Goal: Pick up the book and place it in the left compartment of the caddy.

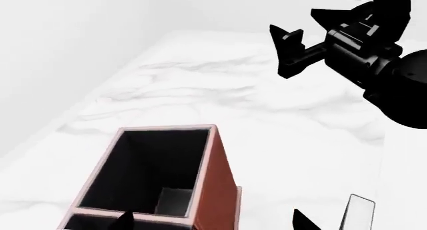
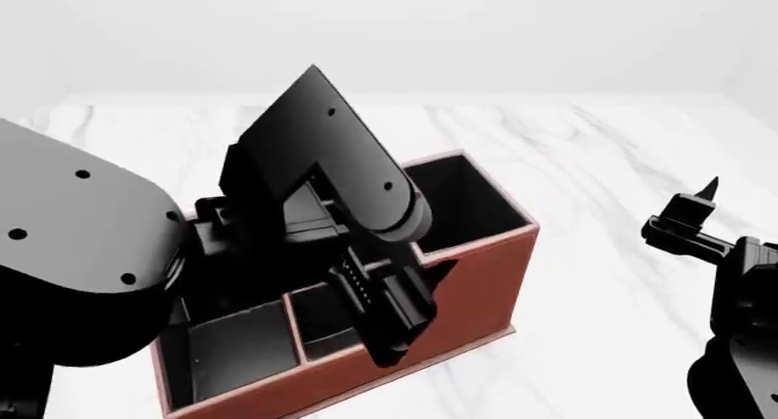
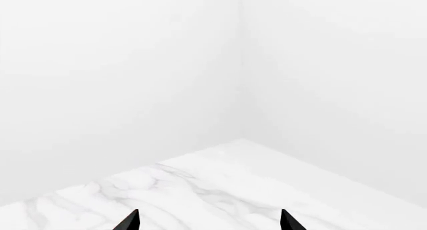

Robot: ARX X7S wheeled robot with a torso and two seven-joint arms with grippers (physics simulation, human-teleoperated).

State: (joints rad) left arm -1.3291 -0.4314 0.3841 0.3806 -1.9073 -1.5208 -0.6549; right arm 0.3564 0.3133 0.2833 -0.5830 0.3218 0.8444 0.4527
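both grippers differ: right gripper (image 3: pixel 210 221) spread apart over marble table (image 3: pixel 220 185); left gripper (image 2: pixel 402 332) above caddy (image 2: pixel 486 282), state unclear.

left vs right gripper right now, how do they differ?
Position: the black left gripper hangs over the reddish-brown caddy with the black interior; the black right gripper sits off to the side over the bare white marble table.
Aim: the left looks down into the caddy's square end slot; the right points out across the table toward the wall corner.
Shared: both have fingertips apart with nothing seen between them.
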